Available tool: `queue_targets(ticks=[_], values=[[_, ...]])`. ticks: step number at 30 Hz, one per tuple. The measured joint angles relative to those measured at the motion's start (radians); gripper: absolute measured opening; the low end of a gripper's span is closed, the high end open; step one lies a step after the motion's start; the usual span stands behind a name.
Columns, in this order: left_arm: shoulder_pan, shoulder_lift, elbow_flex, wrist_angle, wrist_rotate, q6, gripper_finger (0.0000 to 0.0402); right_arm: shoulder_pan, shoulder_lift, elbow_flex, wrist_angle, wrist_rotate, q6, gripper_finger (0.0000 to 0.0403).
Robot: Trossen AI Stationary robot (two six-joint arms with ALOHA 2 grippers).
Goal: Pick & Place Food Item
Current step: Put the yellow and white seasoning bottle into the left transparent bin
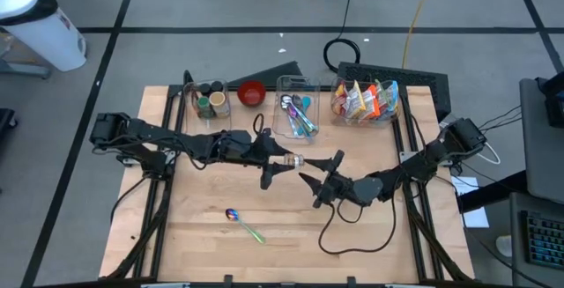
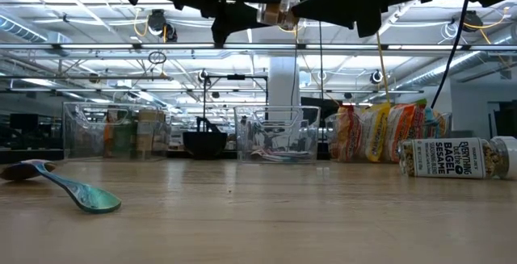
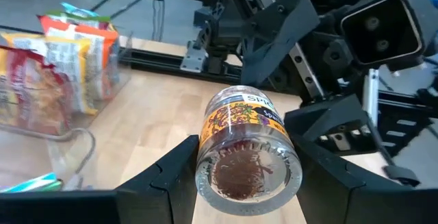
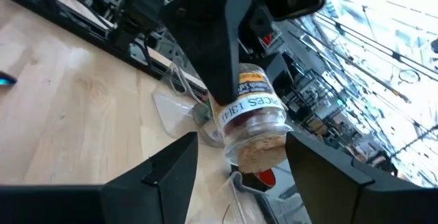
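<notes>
High view: near the table's [image 1: 203,244] front edge lies a spoon [image 1: 243,225], well clear of both arms. Mid-table, the left gripper [image 1: 280,159] is clamped on a small spice jar [image 1: 293,159], held aloft. The right gripper [image 1: 324,180], fingers apart, flanks the jar's cork end without gripping. Judgement: a handover is half done; placing remains. Far bins [image 1: 297,105] line the back edge; open board lies in front.
</notes>
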Motion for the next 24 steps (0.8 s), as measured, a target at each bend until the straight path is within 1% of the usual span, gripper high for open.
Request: queue_targets(ticks=[4, 11, 13, 18, 24], values=[[0.002, 0.000, 0.000, -0.003, 0.031, -0.025, 0.0197, -0.002, 0.000, -0.001, 0.001, -0.023, -0.036, 0.0214], [0.006, -0.001, 0.000, -0.006, 0.040, -0.044, 0.0197, -0.032, 0.000, -0.001, -0.002, -0.032, -0.103, 0.0231], [0.005, -0.001, 0.001, -0.005, 0.063, -0.050, 0.0197, -0.045, 0.001, -0.001, -0.005, -0.038, -0.105, 0.0237], [0.005, -0.001, 0.002, -0.007, 0.064, -0.059, 0.0197, -0.067, 0.002, -0.001, -0.007, -0.040, -0.105, 0.0244], [0.005, -0.001, 0.002, -0.030, 0.064, -0.060, 0.0197, -0.071, 0.002, -0.001, -0.024, -0.160, -0.106, 0.0236]])
